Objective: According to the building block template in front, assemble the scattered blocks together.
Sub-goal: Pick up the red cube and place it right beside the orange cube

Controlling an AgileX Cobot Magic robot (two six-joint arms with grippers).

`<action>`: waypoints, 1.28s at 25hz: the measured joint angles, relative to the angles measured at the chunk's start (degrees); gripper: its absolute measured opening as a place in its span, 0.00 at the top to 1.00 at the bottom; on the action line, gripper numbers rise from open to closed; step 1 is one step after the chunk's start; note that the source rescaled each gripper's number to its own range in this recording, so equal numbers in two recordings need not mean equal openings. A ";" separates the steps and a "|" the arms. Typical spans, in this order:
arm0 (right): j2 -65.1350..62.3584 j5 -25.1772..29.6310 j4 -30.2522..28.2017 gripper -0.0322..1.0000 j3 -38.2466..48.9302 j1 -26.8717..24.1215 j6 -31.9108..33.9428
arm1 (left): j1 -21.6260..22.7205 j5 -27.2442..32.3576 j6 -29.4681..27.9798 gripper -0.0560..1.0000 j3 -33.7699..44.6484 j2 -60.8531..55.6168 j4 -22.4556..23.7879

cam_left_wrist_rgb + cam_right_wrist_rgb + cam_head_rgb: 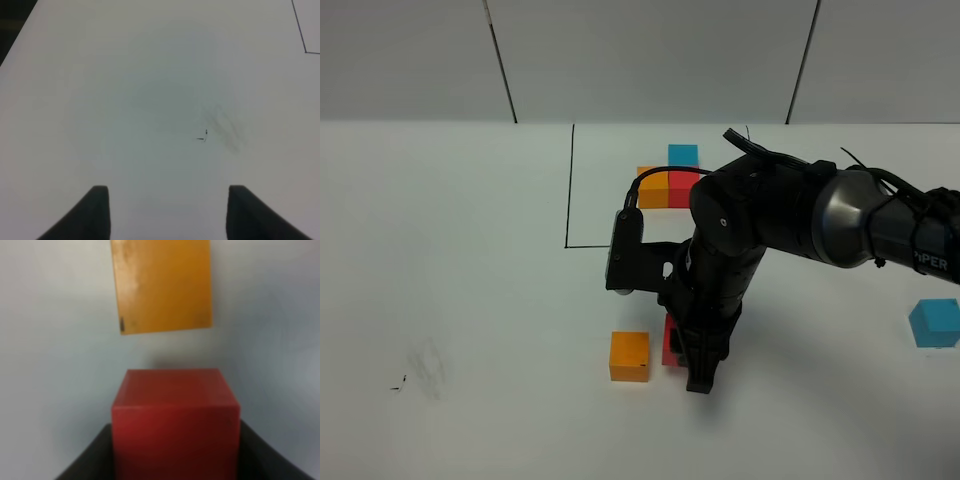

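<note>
The template is an orange (648,186), a red (680,188) and a blue cube (683,155) in an L inside a thin black frame (568,185) at the back. The loose orange cube (629,356) sits near the front. The loose red cube (668,348) is just right of it with a small gap, half hidden by my right gripper (697,372). In the right wrist view that gripper (175,442) is shut on the red cube (175,420), with the orange cube (161,285) beyond. The loose blue cube (934,322) lies far right. My left gripper (167,215) is open over bare table.
The right arm (770,215) reaches across the middle and covers part of the frame. A faint smudge and a tiny black mark (204,136) are on the white table (470,300) at the left. A corner of the frame (305,51) shows in the left wrist view.
</note>
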 joint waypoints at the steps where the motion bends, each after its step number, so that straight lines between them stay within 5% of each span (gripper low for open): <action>1: 0.47 -0.36 0.00 0.68 0.00 0.00 -0.07 | 0.00 0.00 0.00 0.78 0.00 0.00 0.00; 32: 2.50 -3.79 1.36 0.68 0.00 0.64 -4.54 | 0.00 0.00 -0.05 0.78 0.00 0.00 0.00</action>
